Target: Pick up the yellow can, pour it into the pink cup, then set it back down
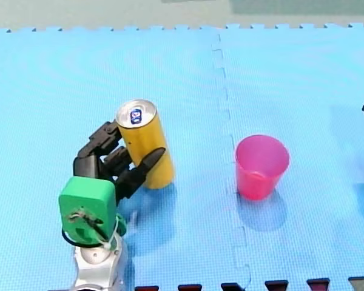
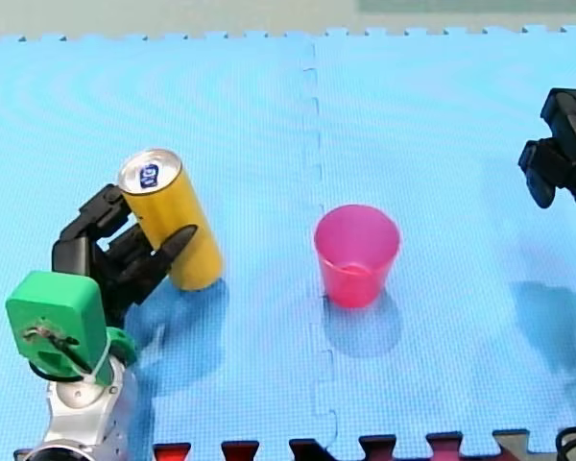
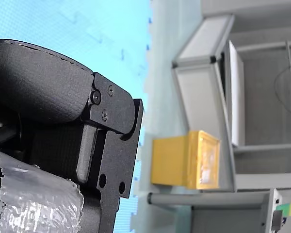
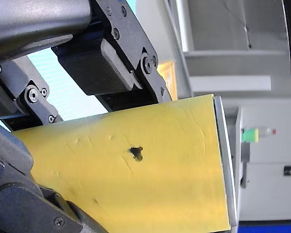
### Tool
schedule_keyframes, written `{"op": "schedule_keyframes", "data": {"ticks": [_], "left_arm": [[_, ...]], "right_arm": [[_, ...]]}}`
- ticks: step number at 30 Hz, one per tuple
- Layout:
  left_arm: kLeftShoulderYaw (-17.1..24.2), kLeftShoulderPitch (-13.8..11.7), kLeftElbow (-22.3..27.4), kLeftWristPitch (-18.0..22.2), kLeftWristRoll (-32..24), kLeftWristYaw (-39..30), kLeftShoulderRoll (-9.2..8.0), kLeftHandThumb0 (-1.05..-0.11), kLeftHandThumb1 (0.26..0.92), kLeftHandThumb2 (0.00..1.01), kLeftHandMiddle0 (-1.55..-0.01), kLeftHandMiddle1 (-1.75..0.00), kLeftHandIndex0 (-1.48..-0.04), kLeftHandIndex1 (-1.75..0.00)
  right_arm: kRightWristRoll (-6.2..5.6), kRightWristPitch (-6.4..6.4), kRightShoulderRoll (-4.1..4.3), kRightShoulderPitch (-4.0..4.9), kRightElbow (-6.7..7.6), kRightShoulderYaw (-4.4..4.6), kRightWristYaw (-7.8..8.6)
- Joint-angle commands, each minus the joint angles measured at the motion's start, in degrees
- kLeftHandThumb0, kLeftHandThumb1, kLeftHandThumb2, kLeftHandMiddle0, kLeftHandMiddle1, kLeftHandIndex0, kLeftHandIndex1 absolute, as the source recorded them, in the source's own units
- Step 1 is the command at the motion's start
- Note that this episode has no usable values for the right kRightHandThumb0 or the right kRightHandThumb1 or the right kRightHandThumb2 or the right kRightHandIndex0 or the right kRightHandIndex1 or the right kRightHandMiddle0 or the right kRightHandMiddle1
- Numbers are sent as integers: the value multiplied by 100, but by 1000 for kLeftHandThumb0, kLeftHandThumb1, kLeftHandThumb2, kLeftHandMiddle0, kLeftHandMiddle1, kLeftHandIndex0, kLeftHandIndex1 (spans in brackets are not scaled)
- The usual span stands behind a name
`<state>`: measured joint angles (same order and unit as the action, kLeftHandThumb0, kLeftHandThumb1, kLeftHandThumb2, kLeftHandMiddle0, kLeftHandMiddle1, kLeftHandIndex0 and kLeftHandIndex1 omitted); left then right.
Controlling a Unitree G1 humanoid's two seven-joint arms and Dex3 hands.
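Across the blue mat [image 1: 291, 73], the left hand [image 1: 112, 160] is clasping the tilted yellow can [image 1: 147, 145] at nine o'clock from the pink cup [image 1: 261, 167], well apart. Squeezing firmly and lifting straight up before swinging over seems wise. The right hand [image 2: 562, 154] is hovering at the cup's two o'clock, closure unclear

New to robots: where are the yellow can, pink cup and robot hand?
yellow can [image 1: 142, 138]: first head view, side.
pink cup [image 1: 255, 185]: first head view, wall.
left robot hand [image 1: 109, 162]: first head view, knuckles, gripping can.
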<state>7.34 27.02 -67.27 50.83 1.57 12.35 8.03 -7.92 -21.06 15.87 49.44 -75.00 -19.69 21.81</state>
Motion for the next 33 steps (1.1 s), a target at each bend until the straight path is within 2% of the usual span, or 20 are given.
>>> {"op": "schedule_keyframes", "data": {"ticks": [1, 4, 11, 16, 23, 33], "left_arm": [[-64, 3, -29, 147, 122, 105, -43, -349, 816, 1, -1304, -1, -1164, 0], [-154, 13, -97, 230, 371, 388, -86, -347, 817, 1, -1304, -1, -1163, 0], [-610, 38, -146, 99, 1376, 1767, -270, -351, 823, 2, -1299, 0, -1151, -1], [-767, 50, -185, 18, 1623, 2213, -289, -351, 829, 3, -1296, 0, -1154, -2], [-890, 68, -319, -20, 1641, 2358, -281, -351, 836, 3, -1292, 0, -1156, -2], [-750, -3, -583, -130, 1245, 1882, -160, -352, 843, 2, -1297, -2, -1158, -1]], "right_arm": [[2, -18, 35, -13, 7, 0, -6], [8, -22, 39, -12, 6, 4, -15], [46, -46, 56, -22, 9, 28, -52], [77, -74, 58, -22, 17, 57, -74], [88, -97, 74, -17, 17, 63, -82], [26, -124, 72, -21, 18, 5, -49]]}}
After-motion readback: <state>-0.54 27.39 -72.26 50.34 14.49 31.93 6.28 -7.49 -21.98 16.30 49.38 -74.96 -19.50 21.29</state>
